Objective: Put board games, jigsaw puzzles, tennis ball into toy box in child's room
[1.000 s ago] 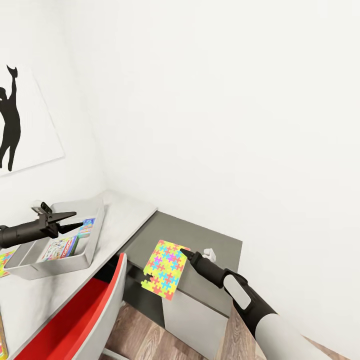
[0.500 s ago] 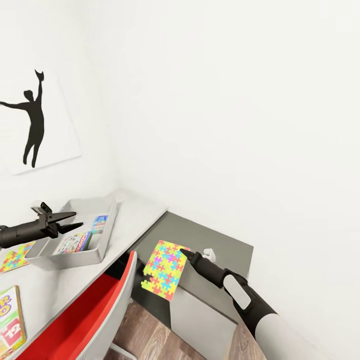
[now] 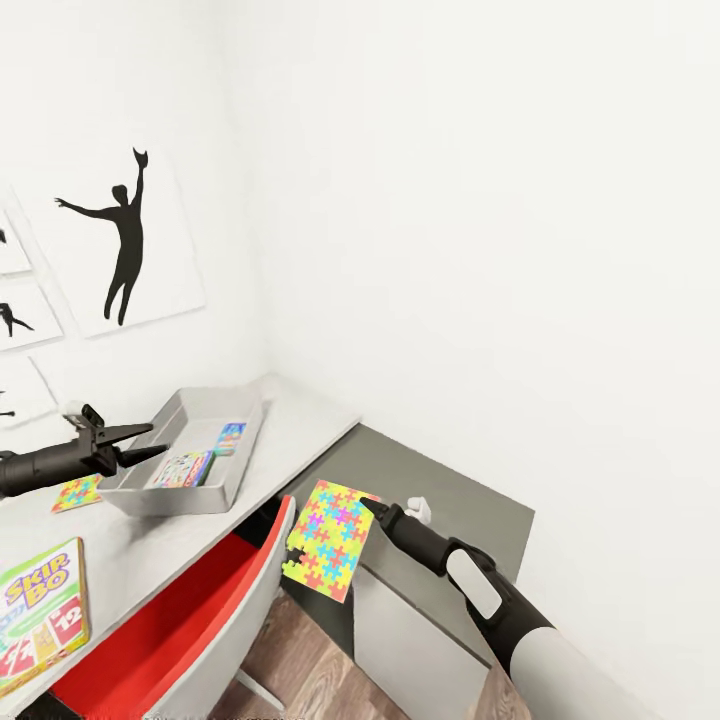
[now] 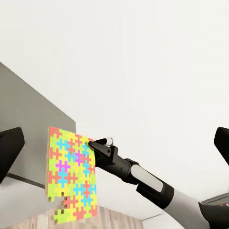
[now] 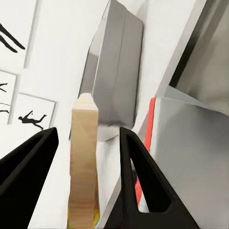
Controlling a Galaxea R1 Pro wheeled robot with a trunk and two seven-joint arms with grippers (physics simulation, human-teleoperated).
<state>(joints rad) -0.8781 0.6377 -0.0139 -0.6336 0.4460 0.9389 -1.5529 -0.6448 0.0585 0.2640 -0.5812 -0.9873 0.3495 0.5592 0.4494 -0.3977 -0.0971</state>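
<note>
Child's room: silhouette prints (image 3: 125,240); toy box (image 3: 190,455), SKIP BO game (image 3: 40,615) on desk (image 3: 280,425)

The jigsaw puzzle (image 3: 328,540) in the right claw (image 3: 372,507) looks like matt printed card with a pale wood-toned edge. Beside the left claw (image 3: 150,441), the toy box (image 3: 215,490) is smooth grey plastic on a matt surface (image 3: 290,425).

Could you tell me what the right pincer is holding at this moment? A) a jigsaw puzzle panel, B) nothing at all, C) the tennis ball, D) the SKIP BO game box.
A: in the head view the right pincer grips the edge of a multicoloured jigsaw puzzle panel, held in the air beside the table, while the SKIP BO box lies on the tabletop.
</note>
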